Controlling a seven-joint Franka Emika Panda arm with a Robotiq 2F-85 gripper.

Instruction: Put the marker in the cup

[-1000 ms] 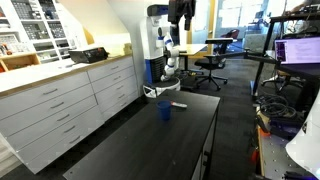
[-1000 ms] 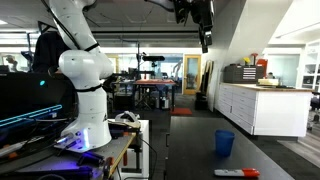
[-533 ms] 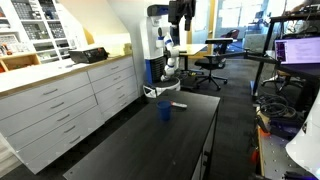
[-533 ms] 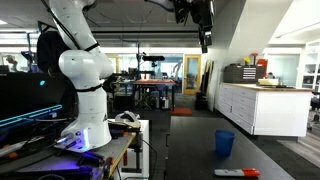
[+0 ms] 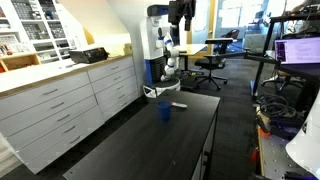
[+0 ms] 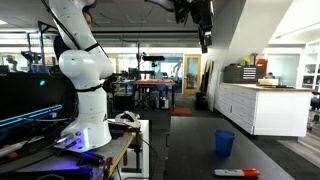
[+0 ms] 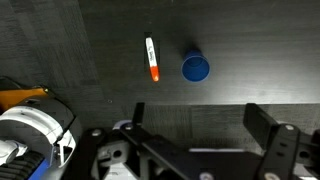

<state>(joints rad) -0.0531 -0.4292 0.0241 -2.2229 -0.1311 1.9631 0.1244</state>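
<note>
Claw (image 5: 181, 12) high up, jaws wide apart, empty | marker (image 7: 152, 58) flat far below it, just beside cup (image 7: 195, 68) | near table (image 5: 150, 150) edge facing the white drawers

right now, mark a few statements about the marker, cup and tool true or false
1. The marker lies flat on the dark tabletop, outside the cup. True.
2. The tool is shut on the marker. False: in the wrist view its fingers stand wide apart with nothing between them, and in an exterior view the tool hangs well above the table.
3. The cup stands upright. True: in an exterior view it stands with its opening up.
4. The cup is red. False: it is blue.
5. The marker touches the cup. False: the wrist view shows bare tabletop between them.
</note>
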